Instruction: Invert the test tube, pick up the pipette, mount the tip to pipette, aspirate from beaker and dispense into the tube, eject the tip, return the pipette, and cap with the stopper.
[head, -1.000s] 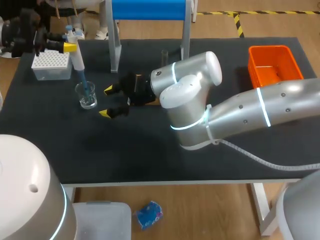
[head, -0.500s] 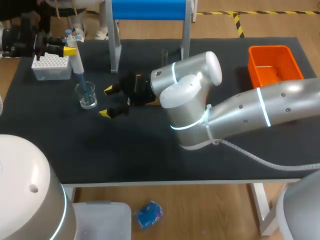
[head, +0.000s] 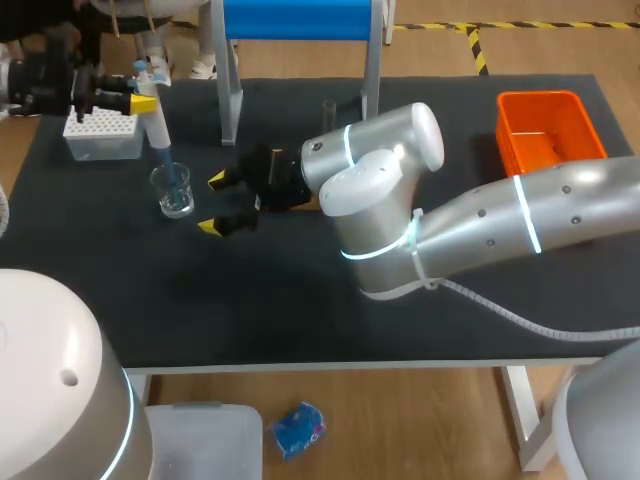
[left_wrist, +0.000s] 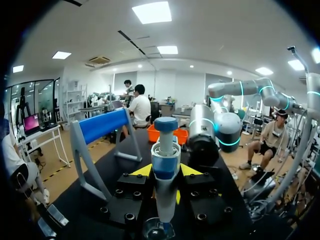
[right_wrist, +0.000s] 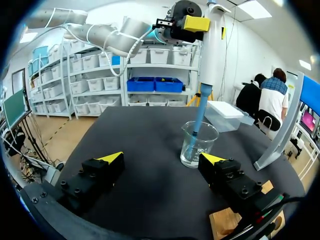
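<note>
While clamping white pipette (right_wrist: 212, 45) (blue tip (right_wrist: 196, 125) down in clear round glass beaker (right_wrist: 199, 142)) in left gripper (left_wrist: 165, 171), holding right gripper (right_wrist: 161, 158) wide apart near beaker.

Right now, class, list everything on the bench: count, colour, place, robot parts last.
pipette: one, white and blue, in left gripper, lower end in the beaker
beaker: one, clear, ahead of right gripper
tip box: one, white, far left corner
test tube: one, clear, beside the stand's leg
stand: one, blue bar, grey legs, far edge
bin: one, orange, far right
wooden block: one, tan, under right gripper
table: one, black
left gripper: one, yellow tips, shut on pipette
right gripper: one, yellow tips, open, empty
</note>
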